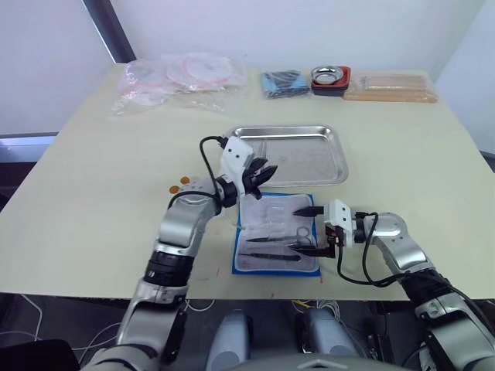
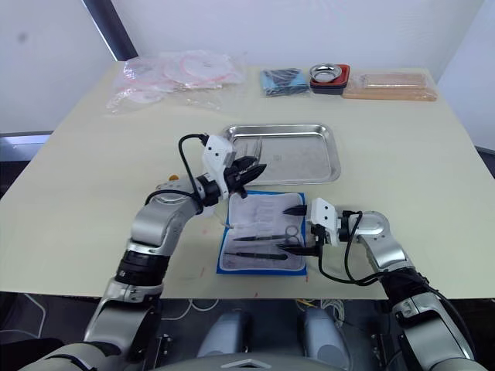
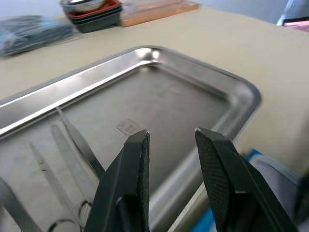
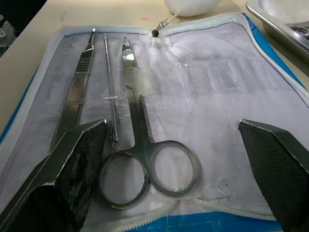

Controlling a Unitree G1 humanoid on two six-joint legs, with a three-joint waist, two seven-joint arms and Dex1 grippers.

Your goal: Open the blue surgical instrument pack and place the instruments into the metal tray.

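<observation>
Open blue pack (image 1: 276, 238) w/ scissors (image 4: 145, 164), metal tray (image 1: 290, 155) beyond, clutter at table's far edge.

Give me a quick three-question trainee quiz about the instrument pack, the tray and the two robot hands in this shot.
1. True or false: the blue surgical instrument pack lies unzipped and open.
2. Which hand hangs over the metal tray? A) left hand B) right hand
3. Fill in: in the right wrist view, the ring-handled instrument in the pack is a pair of ____.

Key:
1. True; its whitish lining shows.
2. A; the right hand is open over the pack.
3. scissors.
</observation>
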